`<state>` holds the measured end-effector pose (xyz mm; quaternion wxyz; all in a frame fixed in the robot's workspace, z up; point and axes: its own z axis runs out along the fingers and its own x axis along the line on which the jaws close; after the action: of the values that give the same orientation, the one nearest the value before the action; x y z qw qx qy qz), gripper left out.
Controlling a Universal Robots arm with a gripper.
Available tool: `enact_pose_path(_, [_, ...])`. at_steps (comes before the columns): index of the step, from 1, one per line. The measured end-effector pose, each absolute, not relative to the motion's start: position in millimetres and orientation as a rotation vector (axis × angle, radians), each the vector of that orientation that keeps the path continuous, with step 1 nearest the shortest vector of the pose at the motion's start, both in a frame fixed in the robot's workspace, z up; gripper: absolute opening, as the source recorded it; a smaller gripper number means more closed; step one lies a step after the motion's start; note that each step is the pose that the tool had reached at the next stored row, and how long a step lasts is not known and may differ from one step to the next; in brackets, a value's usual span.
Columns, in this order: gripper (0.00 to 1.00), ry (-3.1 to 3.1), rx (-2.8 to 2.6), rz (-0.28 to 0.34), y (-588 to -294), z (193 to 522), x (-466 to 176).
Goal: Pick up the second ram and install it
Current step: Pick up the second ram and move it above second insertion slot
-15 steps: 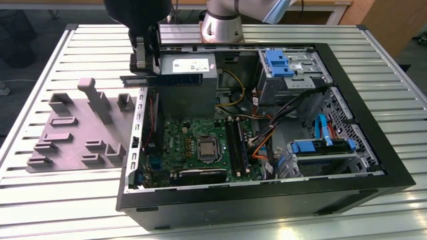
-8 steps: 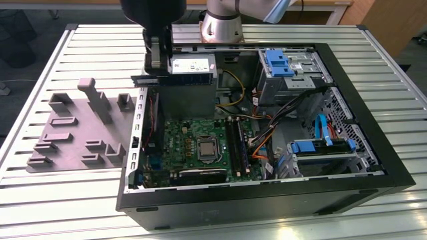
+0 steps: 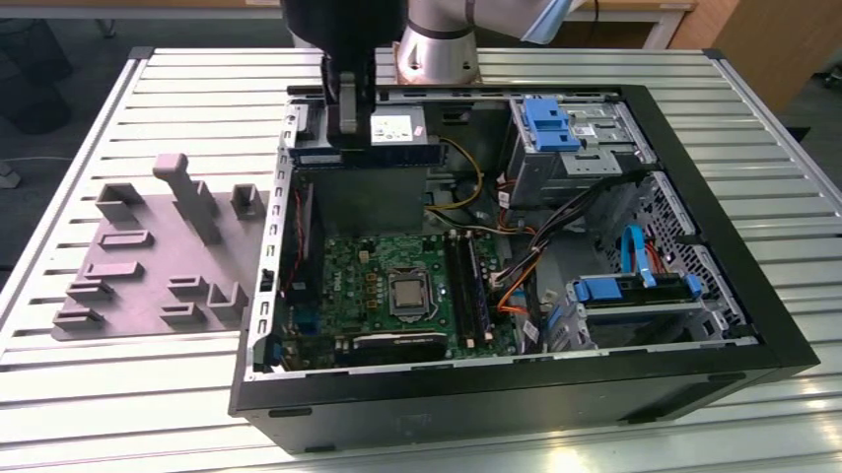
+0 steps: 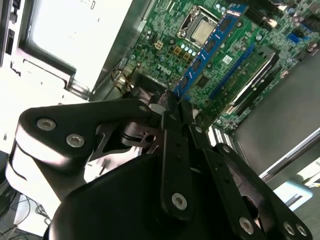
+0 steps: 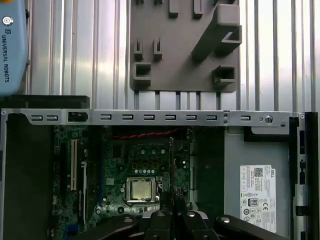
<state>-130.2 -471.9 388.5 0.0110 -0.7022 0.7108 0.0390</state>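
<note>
The second ram (image 4: 207, 47): have you got it?
— Yes. My gripper (image 4: 171, 100) is clamped on one end of it. It is a thin, flat blue board with small dark chips, jutting out over the green motherboard (image 4: 165, 35).
— Any room around you?
— I hang over the open case (image 3: 526, 394), near its far metal rim. The grey moulded tray (image 3: 145, 261) lies beside it on the ribbed table (image 3: 132, 394).

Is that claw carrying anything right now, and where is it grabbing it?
The gripper pinches the second ram by its upper long edge, above the open computer case.
</note>
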Motion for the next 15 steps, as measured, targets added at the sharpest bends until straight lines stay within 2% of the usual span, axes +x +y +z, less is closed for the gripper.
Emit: enact_pose_path(15, [0.14, 2.243, -2.164, 0.121, -471.9, 387.7, -98.7])
